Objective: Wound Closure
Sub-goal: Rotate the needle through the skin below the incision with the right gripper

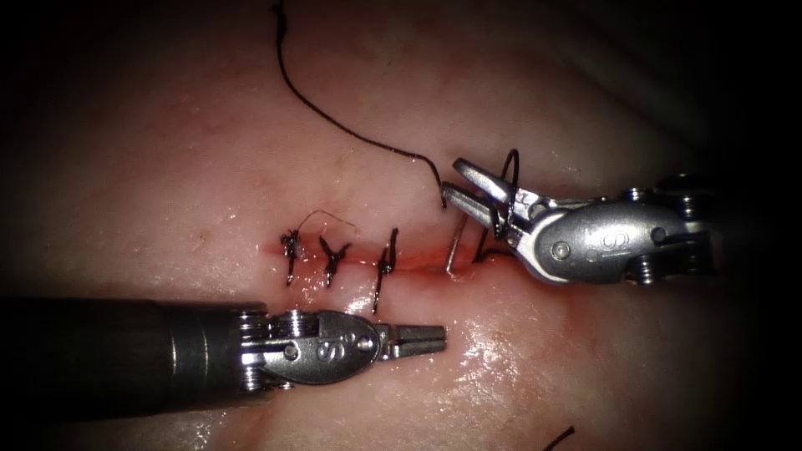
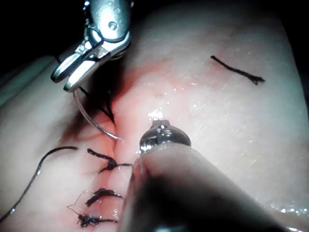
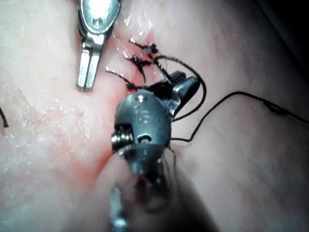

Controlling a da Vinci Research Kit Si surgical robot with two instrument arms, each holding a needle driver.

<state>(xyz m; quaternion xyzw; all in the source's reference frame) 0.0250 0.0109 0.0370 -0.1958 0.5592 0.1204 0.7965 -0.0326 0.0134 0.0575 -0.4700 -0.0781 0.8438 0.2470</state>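
Pale pink tissue (image 1: pixel 167 167) carries a red-stained cut (image 1: pixel 418 263); across the cut sit black stitches (image 1: pixel 334 259). Above it trails dark thread (image 1: pixel 334 121). Both grippers gleam silver.

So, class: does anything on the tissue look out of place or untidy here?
Little. A cut end of thread lies loose on the tissue, away from the cut. Red fluid lines the cut. The right tool holds the needle, whose tip sits at the cut; the left tool is shut on nothing.
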